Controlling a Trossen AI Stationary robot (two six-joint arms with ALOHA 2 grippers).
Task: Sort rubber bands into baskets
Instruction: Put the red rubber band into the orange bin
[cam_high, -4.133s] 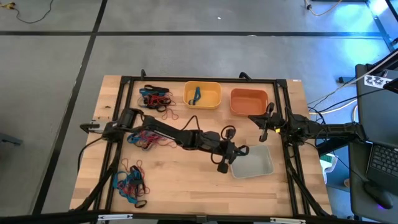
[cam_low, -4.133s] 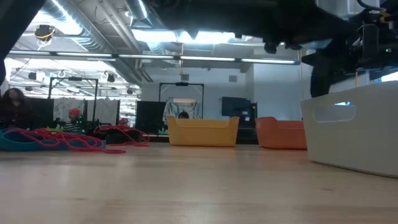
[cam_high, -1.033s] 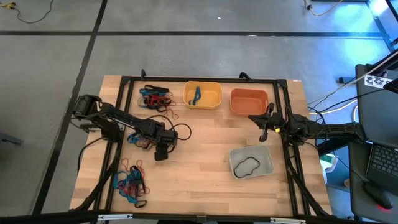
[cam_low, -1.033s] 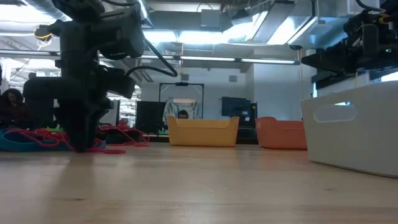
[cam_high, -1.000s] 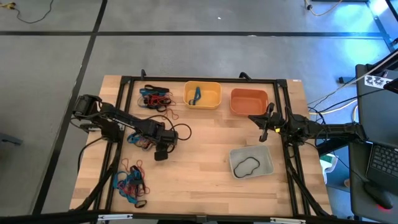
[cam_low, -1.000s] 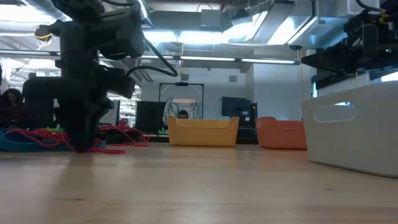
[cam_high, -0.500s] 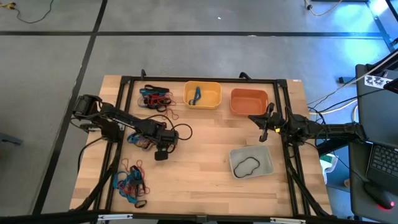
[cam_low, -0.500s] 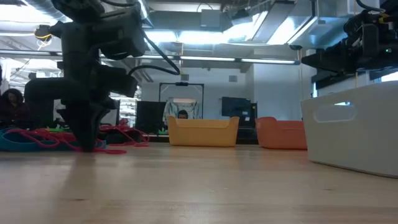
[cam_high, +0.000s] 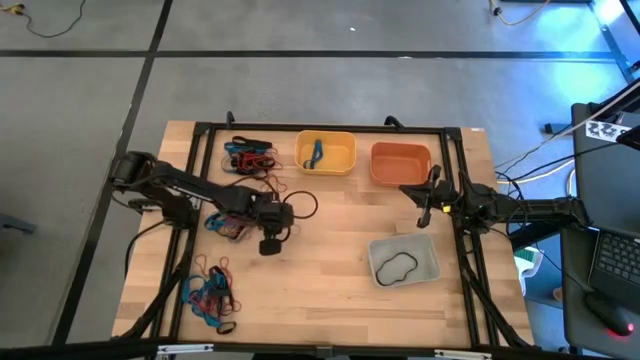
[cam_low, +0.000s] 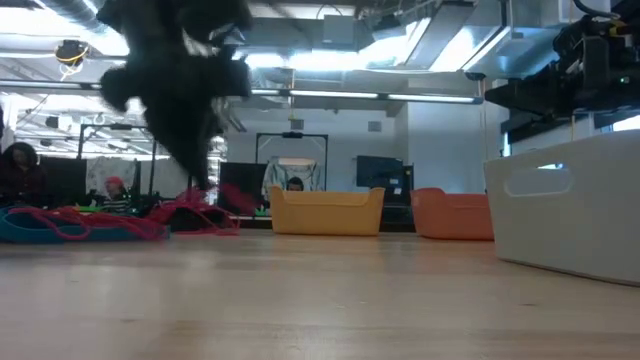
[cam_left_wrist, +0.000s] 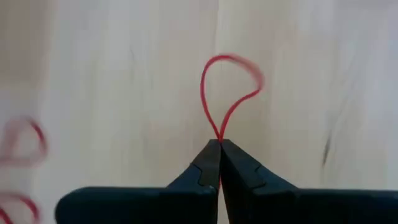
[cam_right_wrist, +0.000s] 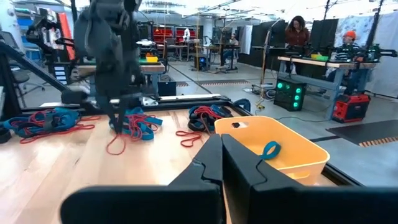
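My left gripper (cam_high: 270, 246) is shut on a red rubber band (cam_left_wrist: 203, 93) just right of the middle pile of red and blue rubber bands (cam_high: 228, 226), over bare wood. Two more piles lie at the far left (cam_high: 250, 155) and the near left (cam_high: 210, 296). The yellow basket (cam_high: 342, 163) holds a blue band. The orange basket (cam_high: 400, 165) stands beside it. The pale grey basket (cam_high: 430, 262) holds a black band. My right gripper (cam_high: 424, 216) waits shut by the orange basket. My left gripper pinches the red band at one spot of its loop (cam_left_wrist: 219, 134) between its two fingertips (cam_left_wrist: 208, 158). The fingers slant steeply down from the table's left. The rest of the loop (cam_right_wrist: 115, 147) hangs below them, slack.
A black frame (cam_high: 320, 128) runs along the table's edges. Bare wood lies in the middle of the table (cam_high: 330, 230) between the piles and the baskets. People and benches show in the room beyond.
My left gripper has shut on a red band at the middle pile. It has then risen and gone a little toward the table's right edge, tipping less steeply. The band has come up off the pile with it.
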